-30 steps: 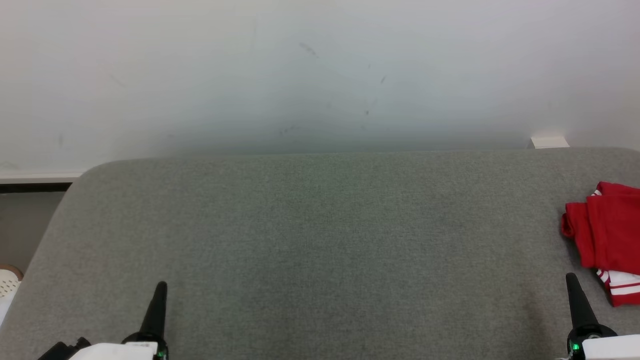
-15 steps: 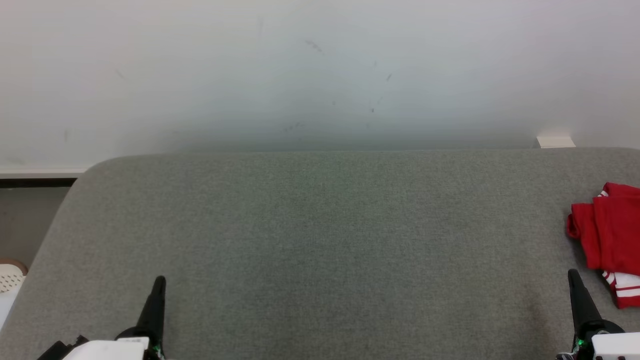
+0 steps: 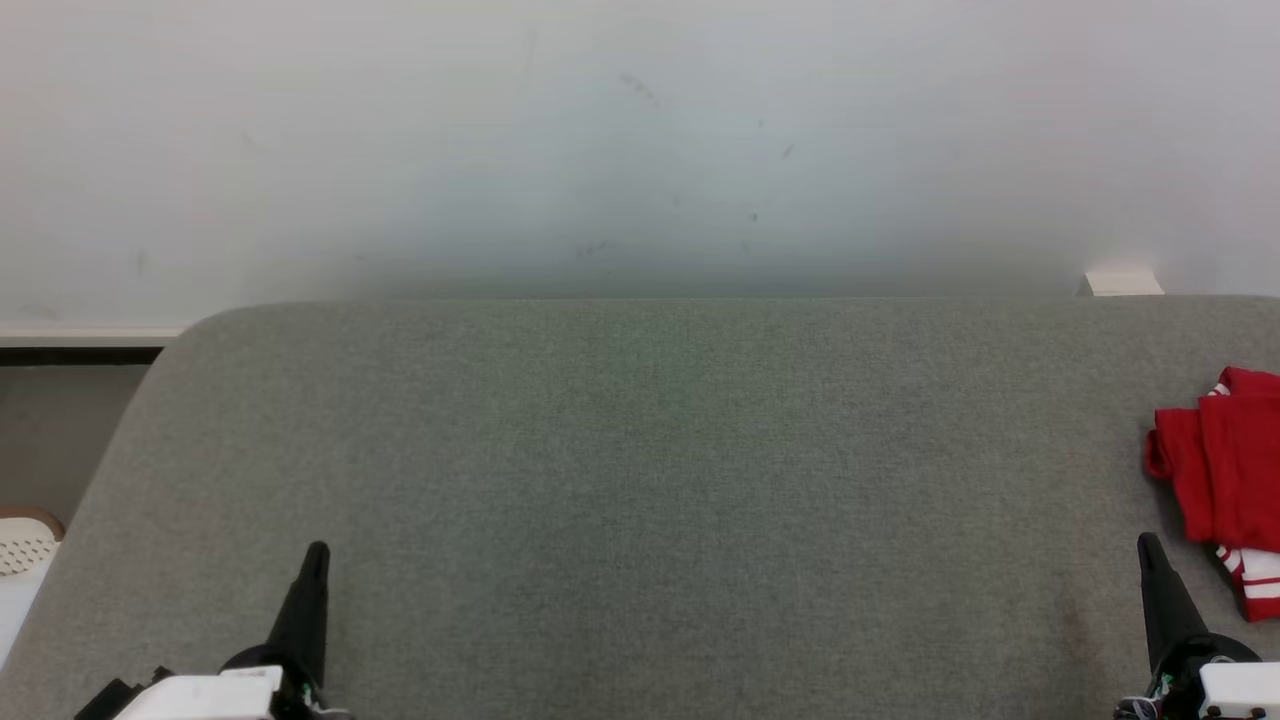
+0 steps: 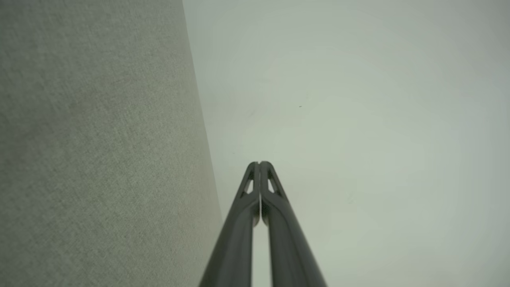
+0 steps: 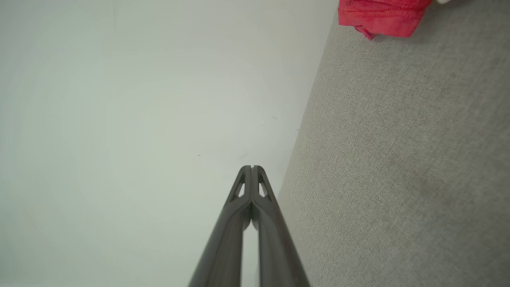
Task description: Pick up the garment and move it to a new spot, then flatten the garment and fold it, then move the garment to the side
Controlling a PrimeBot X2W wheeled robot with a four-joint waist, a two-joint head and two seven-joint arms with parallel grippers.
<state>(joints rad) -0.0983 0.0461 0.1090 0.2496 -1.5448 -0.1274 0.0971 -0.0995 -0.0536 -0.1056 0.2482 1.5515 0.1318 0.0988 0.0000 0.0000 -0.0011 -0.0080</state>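
A red garment (image 3: 1225,475) with white stripes lies folded at the far right of the grey fabric surface (image 3: 640,480), cut off by the head view's edge. Its red edge (image 5: 382,18) also shows at the top of the right wrist view. My right gripper (image 3: 1148,548) is shut and empty at the lower right, a short way left of and below the garment, not touching it. My left gripper (image 3: 316,553) is shut and empty at the lower left. Both pairs of fingertips meet in the wrist views, the left gripper (image 4: 259,163) and the right gripper (image 5: 252,167).
A pale wall (image 3: 640,150) rises behind the grey surface. A small white block (image 3: 1120,283) sits at the surface's far right back edge. A white perforated basket (image 3: 25,545) stands on the floor past the left edge.
The head camera has turned a little left, so the garment sits further toward the right edge of the picture. Both grippers stay shut in much the same place.
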